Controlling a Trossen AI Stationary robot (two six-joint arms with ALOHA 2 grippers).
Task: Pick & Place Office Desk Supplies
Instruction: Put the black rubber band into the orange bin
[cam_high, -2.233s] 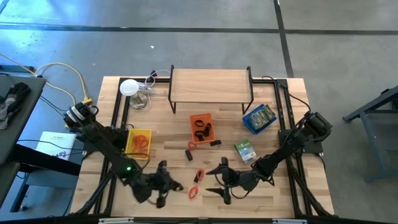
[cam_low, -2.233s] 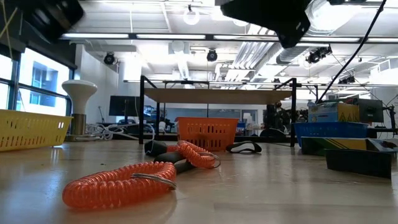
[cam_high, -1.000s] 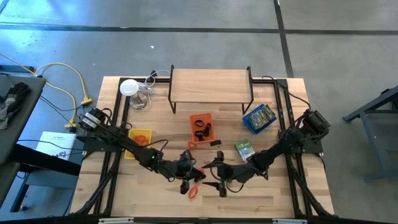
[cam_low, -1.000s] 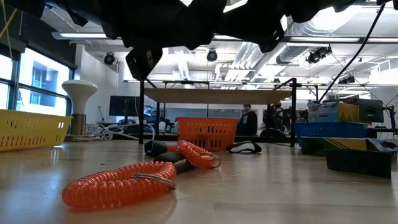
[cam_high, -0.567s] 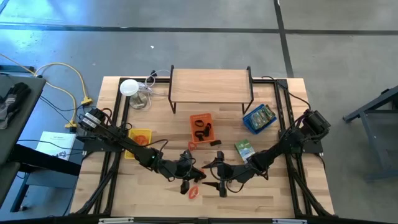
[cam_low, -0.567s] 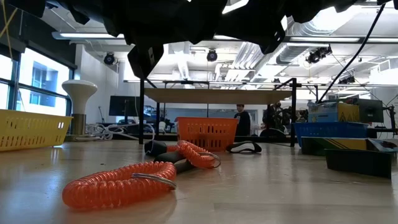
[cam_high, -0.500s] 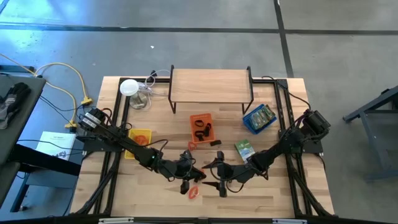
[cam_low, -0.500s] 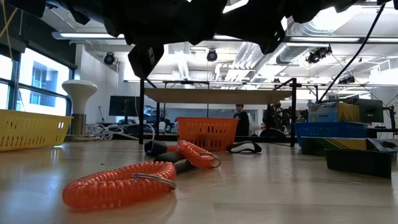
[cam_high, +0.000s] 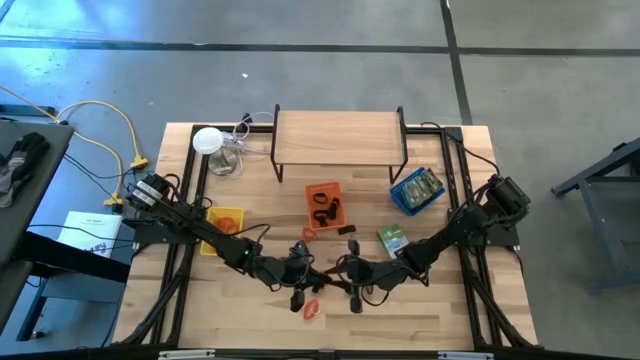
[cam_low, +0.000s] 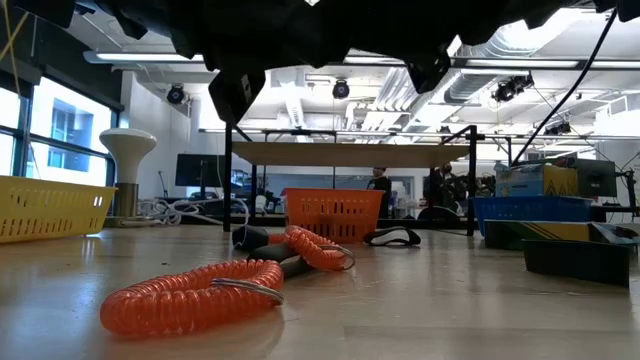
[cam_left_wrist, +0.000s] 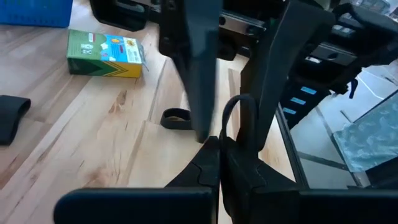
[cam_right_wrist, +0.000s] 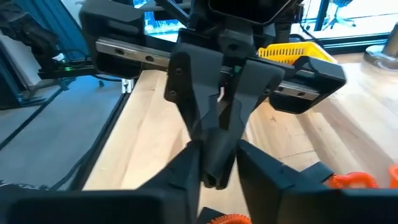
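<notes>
**Right fingers close in at the meeting point: handover under way**

Change: the right gripper (cam_high: 350, 284) is drawn in beside the left gripper (cam_high: 298, 281) at the table's front centre, and its fingers, spread wide a moment ago, are now narrowed.

- Left wrist view: the left fingers are pressed together on the base of a thin black clip piece (cam_left_wrist: 239, 118). The 2 right fingers converge on that piece from either side.
- Right wrist view: the right fingers pinch a dark part at the left gripper's tip. How firm the hold is cannot be judged.
- The piece is held above the wood, between the 2 grippers.
- Loose on the table: 1 red-orange coil (cam_low: 190, 297) just in front, and the green packet (cam_left_wrist: 104, 54) near the right arm.

Judgement: both grippers hold 1 item, so the transfer needs the left to let go. The orange tray (cam_high: 312, 190) seems the likely destination.
</notes>
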